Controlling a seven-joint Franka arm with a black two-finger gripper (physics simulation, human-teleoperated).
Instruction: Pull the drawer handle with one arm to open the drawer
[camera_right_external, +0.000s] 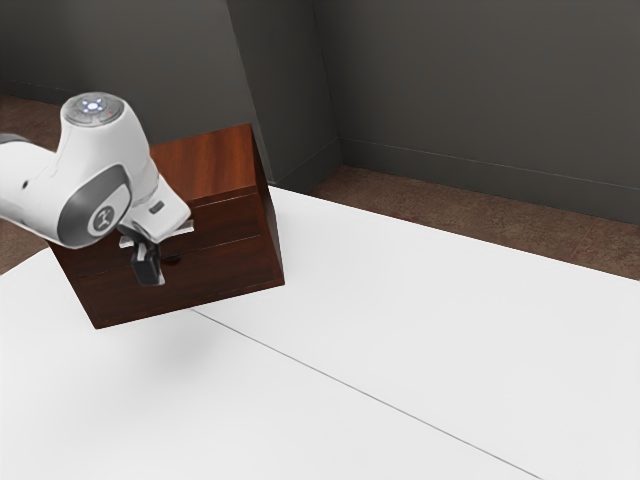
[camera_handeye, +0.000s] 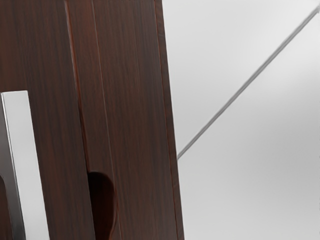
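Cabinet: a dark wooden box (camera_right_external: 215, 165) is sitting at the exterior view's left, on the far-left part of the tabletop (camera_right_external: 420, 330), with its front turned toward the near side.
Drawer front: the panel (camera_right_external: 225, 225) is taking up the box's face and, as far as the exterior view shows, is lying flush with it.
Dark recess: a small notch (camera_right_external: 176, 259) is showing in the drawer front, just to the exterior view's right of the gripper; in the wrist view it (camera_handeye: 100, 205) is sitting between long grooves in the wood (camera_handeye: 130, 100).
Arm: the white arm (camera_right_external: 90, 190) is reaching in from the exterior view's left and bending down across the box's front.
Gripper: the black gripper (camera_right_external: 147, 268) is hanging right against the drawer front; I cannot tell whether it is spread or pressed together.
Pale bar: a light strip (camera_handeye: 20, 165) is running alongside the wood in the wrist view; what it is, I cannot tell.
Tabletop seam: a thin grey line (camera_right_external: 350, 385) is crossing the white surface (camera_handeye: 250, 175) from the box toward the near right.
Floor: brown flooring (camera_right_external: 480, 215) is showing beyond the tabletop's far edge.
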